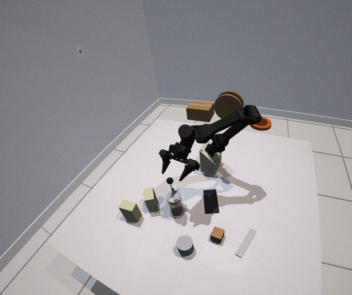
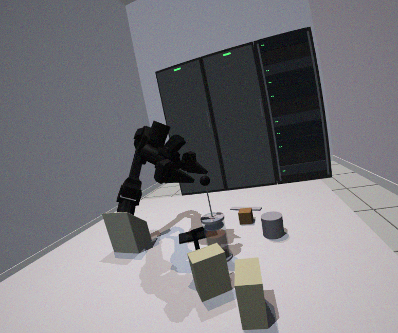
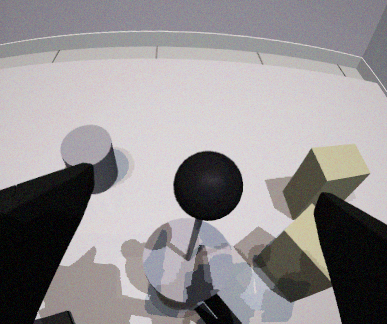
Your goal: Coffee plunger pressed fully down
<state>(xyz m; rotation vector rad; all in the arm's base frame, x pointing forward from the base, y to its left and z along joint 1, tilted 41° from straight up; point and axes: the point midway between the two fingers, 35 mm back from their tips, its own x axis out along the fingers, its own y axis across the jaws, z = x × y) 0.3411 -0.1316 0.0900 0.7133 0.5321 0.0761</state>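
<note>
The coffee press point(image 1: 175, 205) point(image 2: 216, 234) point(image 3: 184, 270) stands upright on the white table, a clear cylinder with a pale lid and a black handle. Its plunger knob point(image 1: 169, 180) point(image 2: 204, 180) point(image 3: 208, 185) is a black ball on a thin rod, raised high above the lid. My gripper point(image 1: 172, 177) point(image 2: 200, 176) point(image 3: 209, 191) is wide open and empty, pointing down at a slant. Its fingertips are a little above and to the arm-base side of the knob. In the wrist view the knob shows between the two fingers, with no contact visible.
Two yellow-green blocks point(image 1: 151, 199) point(image 1: 130, 211) stand beside the press. A black flat slab point(image 1: 211, 201) lies on its other side. A grey cylinder point(image 1: 185, 245), an orange-brown cube point(image 1: 217, 235) and a pale flat bar point(image 1: 245, 242) are farther from the arm base.
</note>
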